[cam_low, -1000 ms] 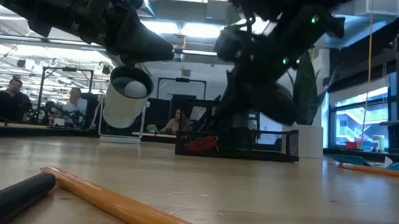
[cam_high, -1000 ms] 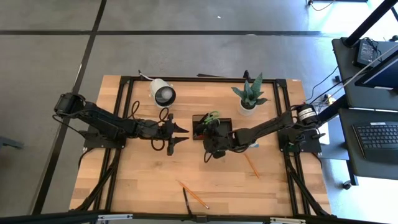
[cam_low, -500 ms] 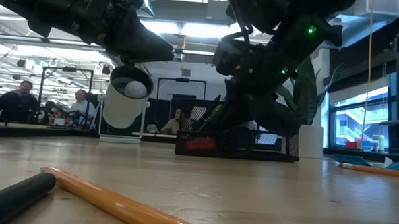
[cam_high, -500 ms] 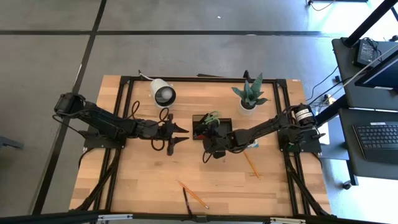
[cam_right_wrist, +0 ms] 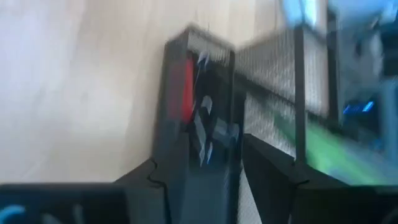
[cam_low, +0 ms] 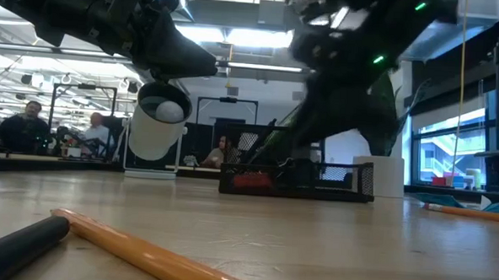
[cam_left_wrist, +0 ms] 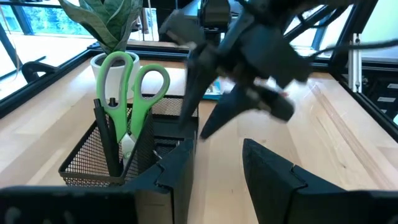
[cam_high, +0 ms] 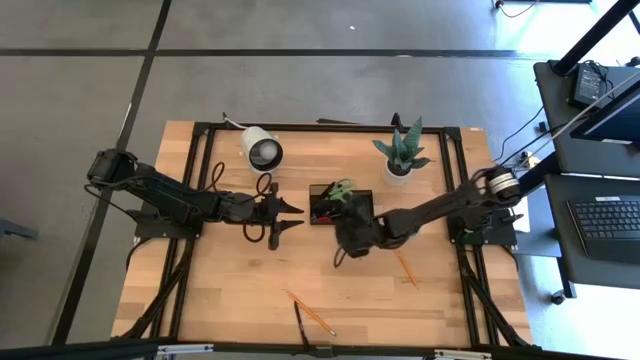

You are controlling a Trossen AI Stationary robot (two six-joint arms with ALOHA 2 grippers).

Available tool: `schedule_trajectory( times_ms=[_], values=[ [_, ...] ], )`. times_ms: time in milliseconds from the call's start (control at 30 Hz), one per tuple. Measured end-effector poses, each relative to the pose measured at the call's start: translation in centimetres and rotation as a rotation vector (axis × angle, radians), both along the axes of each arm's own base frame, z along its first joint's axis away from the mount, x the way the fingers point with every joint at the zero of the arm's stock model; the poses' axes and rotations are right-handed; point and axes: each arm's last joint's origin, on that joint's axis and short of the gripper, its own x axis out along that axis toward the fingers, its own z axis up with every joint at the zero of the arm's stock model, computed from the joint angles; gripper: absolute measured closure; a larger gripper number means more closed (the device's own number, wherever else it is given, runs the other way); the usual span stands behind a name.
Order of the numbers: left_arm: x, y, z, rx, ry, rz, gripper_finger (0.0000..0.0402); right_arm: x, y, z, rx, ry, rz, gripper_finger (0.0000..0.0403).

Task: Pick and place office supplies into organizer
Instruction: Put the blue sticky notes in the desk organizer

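Note:
The black mesh organizer (cam_high: 340, 203) stands mid-table. Green-handled scissors (cam_left_wrist: 130, 81) and a black pen (cam_left_wrist: 107, 140) stand upright in it. A red-tipped item (cam_right_wrist: 185, 87) lies in a low compartment. My right gripper (cam_high: 343, 250) hangs open above the organizer, with nothing between its fingers; the left wrist view shows it (cam_left_wrist: 205, 99) too. My left gripper (cam_high: 290, 215) waits open to the left of the organizer (cam_left_wrist: 124, 155), also holding nothing. Two orange pencils (cam_high: 405, 265) (cam_high: 310, 312) and a black pen (cam_high: 299, 325) lie flat on the table.
A white round lamp-like object (cam_high: 262, 150) sits at the far left. A potted plant (cam_high: 400, 150) stands far right of the organizer. A small blue item (cam_high: 408, 233) lies under the right arm. People sit in the room beyond the table (cam_low: 31, 122).
My right gripper has opened and has shifted only a little, still above the organizer. The organizer has kept its place.

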Motion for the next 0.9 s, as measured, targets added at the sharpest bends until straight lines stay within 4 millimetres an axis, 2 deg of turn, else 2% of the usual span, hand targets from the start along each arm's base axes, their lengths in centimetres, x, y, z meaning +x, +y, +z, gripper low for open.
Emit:
schedule_trajectory(
  times_ms=[133, 267, 400, 600, 900],
  values=[
    [0.0, 0.0, 0.0, 0.000, 0.000, 0.000, 0.0272, -3.2, 0.6, 2.1, 0.130, 0.000, -0.200, 0.0250],
    [0.0, 0.0, 0.0, 0.000, 0.000, 0.000, 0.0272, -6.5, 0.8, 4.1, 0.370, 0.012, -0.453, 0.0249],
    [0.0, 0.0, 0.0, -0.010, -0.001, 0.002, 0.0272, -8.5, 1.1, 5.6, 0.542, 0.086, -0.520, 0.0249],
    [0.0, 0.0, 0.0, -0.034, -0.004, 0.008, 0.0272, -8.6, 0.4, 5.7, 0.584, 0.059, -0.646, 0.0249],
    [0.0, 0.0, 0.0, -0.043, -0.004, 0.009, 0.0272, -7.9, -2.0, 2.5, 0.477, 0.161, -0.935, 0.0249]
  ],
)
